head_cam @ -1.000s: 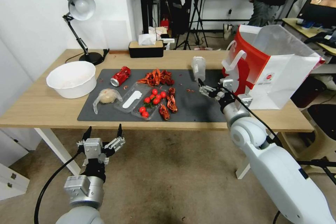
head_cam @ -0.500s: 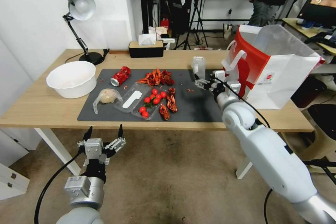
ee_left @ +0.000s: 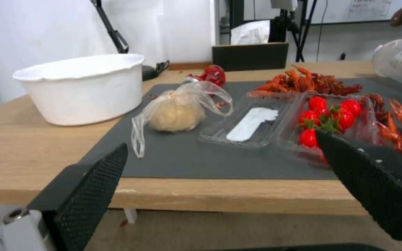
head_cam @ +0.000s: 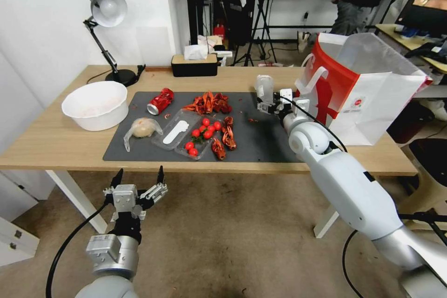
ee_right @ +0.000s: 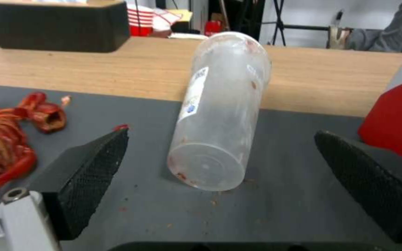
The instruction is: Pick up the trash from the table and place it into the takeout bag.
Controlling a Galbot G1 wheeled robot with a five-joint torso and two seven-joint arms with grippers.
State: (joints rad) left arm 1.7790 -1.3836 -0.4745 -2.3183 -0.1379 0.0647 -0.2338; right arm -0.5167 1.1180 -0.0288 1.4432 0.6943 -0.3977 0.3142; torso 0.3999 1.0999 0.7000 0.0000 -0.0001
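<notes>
- The right gripper [head_cam: 269,104] reaches out over the dark grey mat [head_cam: 260,144], its fingers [ee_right: 87,167] spread wide on either side of the clear plastic cup [ee_right: 220,111] — nothing is held yet.
- The cup lies on its side near the mat's far edge, just beside the takeout bag [head_cam: 368,88], its closed bottom turned toward the gripper and its mouth pointing at the bare wood of the table [head_cam: 56,139].
- It looks empty, thin-walled and very light — probably smooth and a little greasy, with reddish smears on it.
- A hard squeeze would likely buckle the wall or make the cup squirt out of the pads; being round, it may also roll when touched on one side first.
- The best hold seems to be across the body close to the stiffer bottom end, both pads meeting the wall together, with gentle force.
- The left gripper [head_cam: 137,181] is held in front of the table's near edge with its fingers wide apart, idle.
- Other trash is on the mat: a crushed red can [head_cam: 159,101] and a plastic-wrapped pale lump [head_cam: 141,128] — soft and loose-skinned, so best taken by its bulk.
</notes>
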